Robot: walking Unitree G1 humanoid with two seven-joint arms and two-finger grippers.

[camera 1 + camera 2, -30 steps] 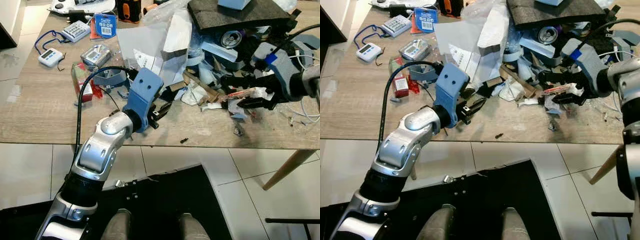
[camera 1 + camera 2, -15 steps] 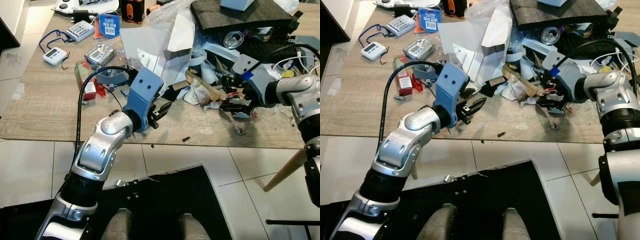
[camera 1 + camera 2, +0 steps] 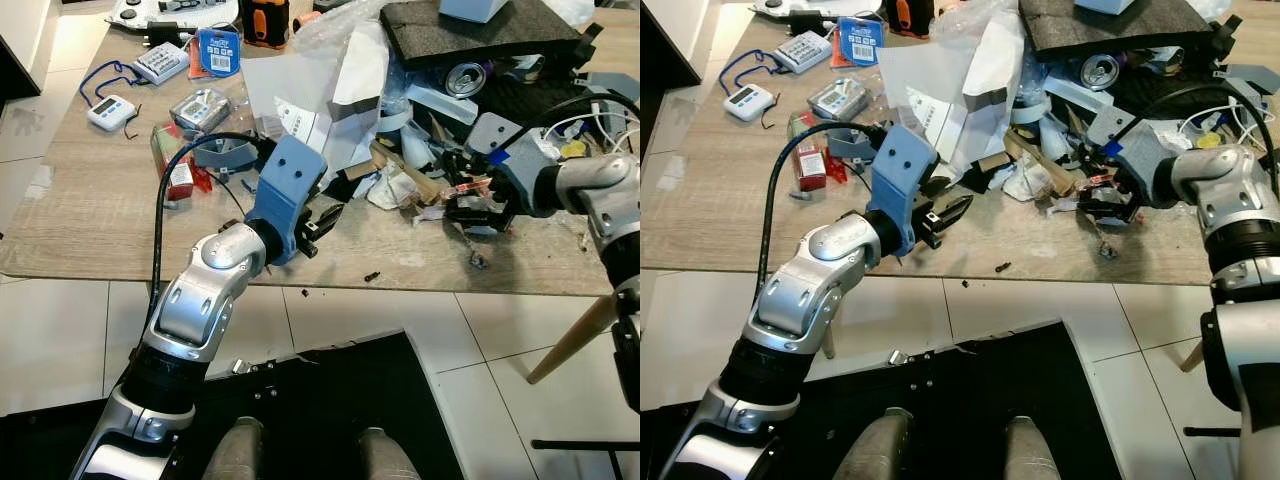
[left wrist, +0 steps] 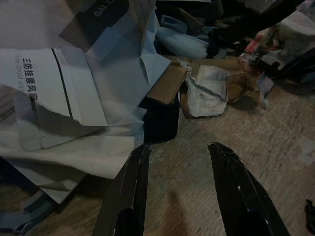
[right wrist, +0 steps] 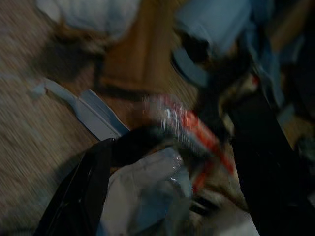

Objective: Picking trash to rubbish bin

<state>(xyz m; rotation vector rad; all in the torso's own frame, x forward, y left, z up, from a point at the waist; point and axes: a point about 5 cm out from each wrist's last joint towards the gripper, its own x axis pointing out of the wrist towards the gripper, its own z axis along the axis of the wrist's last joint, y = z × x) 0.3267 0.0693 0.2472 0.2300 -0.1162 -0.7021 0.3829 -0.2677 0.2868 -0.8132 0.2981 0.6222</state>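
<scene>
Lying across the pale wood-grain surface (image 3: 90, 210): a heap of torn paper and wrappers (image 3: 400, 150), a drink can (image 3: 463, 77), a black foam slab (image 3: 480, 35), two white timers (image 3: 108, 112), a red packet (image 3: 172, 165), a blue card (image 3: 218, 50), one small dark screw (image 3: 371, 277) sitting near the front edge.

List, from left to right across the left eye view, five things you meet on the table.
White timer → red packet → left gripper → small black screw → right gripper.
</scene>
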